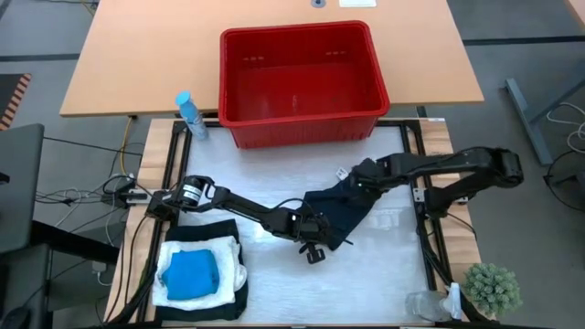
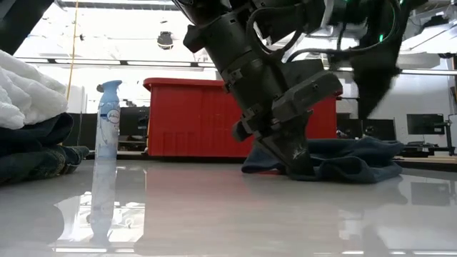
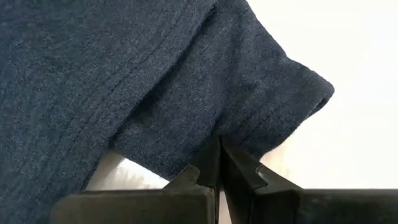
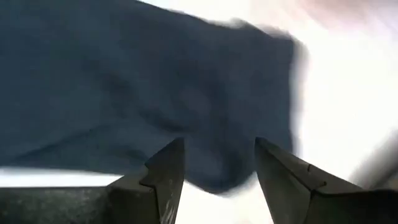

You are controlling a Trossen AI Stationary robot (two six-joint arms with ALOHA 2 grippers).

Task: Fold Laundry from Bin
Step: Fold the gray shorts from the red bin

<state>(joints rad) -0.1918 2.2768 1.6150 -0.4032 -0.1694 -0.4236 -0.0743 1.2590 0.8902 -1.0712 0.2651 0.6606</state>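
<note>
Mid-table, left gripper (image 1: 311, 239) pinches the dark garment's (image 1: 340, 212) hem; right gripper (image 1: 358, 176), fingers wide, hovers over its far edge.

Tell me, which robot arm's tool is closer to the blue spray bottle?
Left. The left tool sits mid-table on the dark garment; the right tool is farther across from the spray bottle.

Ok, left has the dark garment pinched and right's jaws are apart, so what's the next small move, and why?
Probably bring the right gripper back down onto the far edge of the dark garment and close. Its jaws stand open with nothing between them, while the left gripper is shut on a fold of the cloth near the table's middle. The garment lies bunched, so one pinch alone likely cannot spread it.
</note>
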